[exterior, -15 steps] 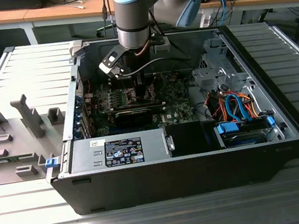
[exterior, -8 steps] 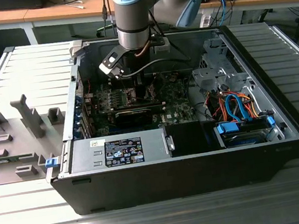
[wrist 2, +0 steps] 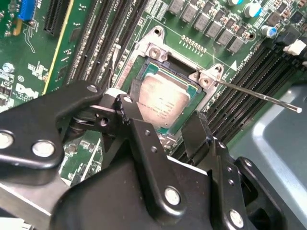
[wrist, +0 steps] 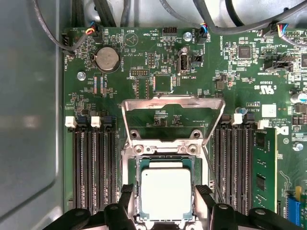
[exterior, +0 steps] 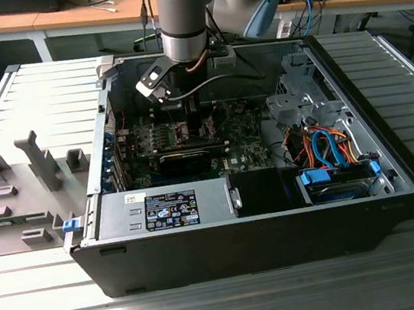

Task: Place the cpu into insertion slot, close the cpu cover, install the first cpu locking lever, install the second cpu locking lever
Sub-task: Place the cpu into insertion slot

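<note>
Pale cpu (wrist: 166, 192) in insertion slot (wrist: 139, 165), wide pincer (wrist: 165, 198) astride.

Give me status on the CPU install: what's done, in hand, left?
Done: the small silver-grey square cpu lies in the metal-rimmed insertion slot. In hand: nothing gripped; the black gripper hangs open, its fingers either side of the chip. Left: the thin grey metal-frame cpu cover is flipped back, and a thin metal locking lever is raised, unlatched.

Cpu (wrist: 166, 192) flat in insertion slot (wrist: 139, 165), cpu cover (wrist: 172, 101) open
</note>
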Robot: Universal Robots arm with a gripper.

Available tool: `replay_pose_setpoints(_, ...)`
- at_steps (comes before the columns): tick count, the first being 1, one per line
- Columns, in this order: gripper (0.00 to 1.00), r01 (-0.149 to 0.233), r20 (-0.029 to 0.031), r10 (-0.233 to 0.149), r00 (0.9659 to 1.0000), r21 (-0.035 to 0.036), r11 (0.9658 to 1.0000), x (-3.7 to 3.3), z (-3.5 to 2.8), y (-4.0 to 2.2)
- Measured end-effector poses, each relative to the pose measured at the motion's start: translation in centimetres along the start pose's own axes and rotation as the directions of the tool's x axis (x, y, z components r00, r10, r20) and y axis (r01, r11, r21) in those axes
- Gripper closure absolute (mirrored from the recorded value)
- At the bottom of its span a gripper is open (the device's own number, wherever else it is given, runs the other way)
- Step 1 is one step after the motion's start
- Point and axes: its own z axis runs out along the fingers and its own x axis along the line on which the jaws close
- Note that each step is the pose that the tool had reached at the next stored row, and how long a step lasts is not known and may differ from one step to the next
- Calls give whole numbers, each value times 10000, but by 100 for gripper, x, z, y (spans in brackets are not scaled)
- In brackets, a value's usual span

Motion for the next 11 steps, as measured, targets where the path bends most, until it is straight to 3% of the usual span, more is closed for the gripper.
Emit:
replay_pose_setpoints(3, 40, 2, -55, -2, 10000, -2, 10000, 1, -6, 1)
replay_pose_setpoints(7, 59, 40, -79, -40, 10000, -2, 10000, 1, -7, 0)
replay_pose_setpoints(8, 59, 56, -82, -56, 10000, -3, 10000, 2, -7, 1)
replay_pose_setpoints(10, 71, 103, -85, -103, 9999, -4, 9999, 1, -7, 0)
replay_pose_setpoints(11, 83, 130, -91, -130, 9999, -5, 9999, 1, -7, 0)
